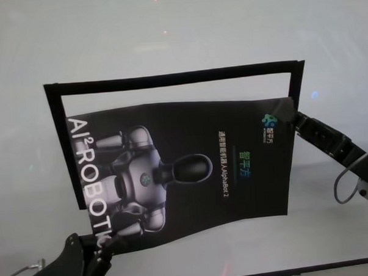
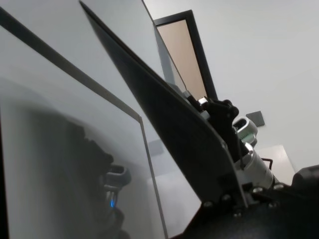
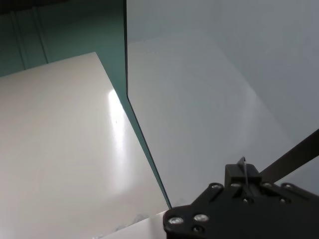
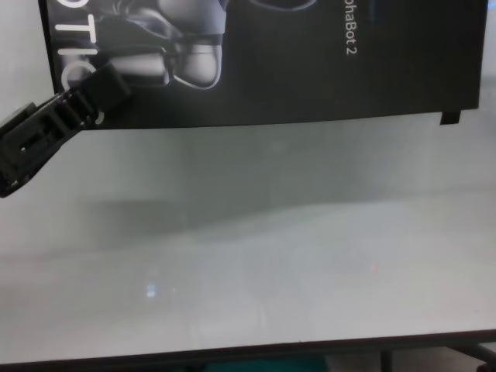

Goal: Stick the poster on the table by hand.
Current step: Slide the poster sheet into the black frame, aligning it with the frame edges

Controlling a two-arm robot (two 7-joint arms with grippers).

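While both arms reach in from the near corners, the left hand [image 1: 97, 242] is clenched on the poster's [image 1: 191, 168] near-left corner — the right hand [image 1: 291, 118] grips its far-right corner. Poster: held between the hands, raised and tilted above the counter [image 1: 167, 29], over a black rectangular outline [image 1: 169, 80].

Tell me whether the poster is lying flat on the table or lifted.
Lifted. The poster hangs bowed above the table, held at opposite corners by the left hand and right hand; the left wrist view shows it tilted clear of the surface.
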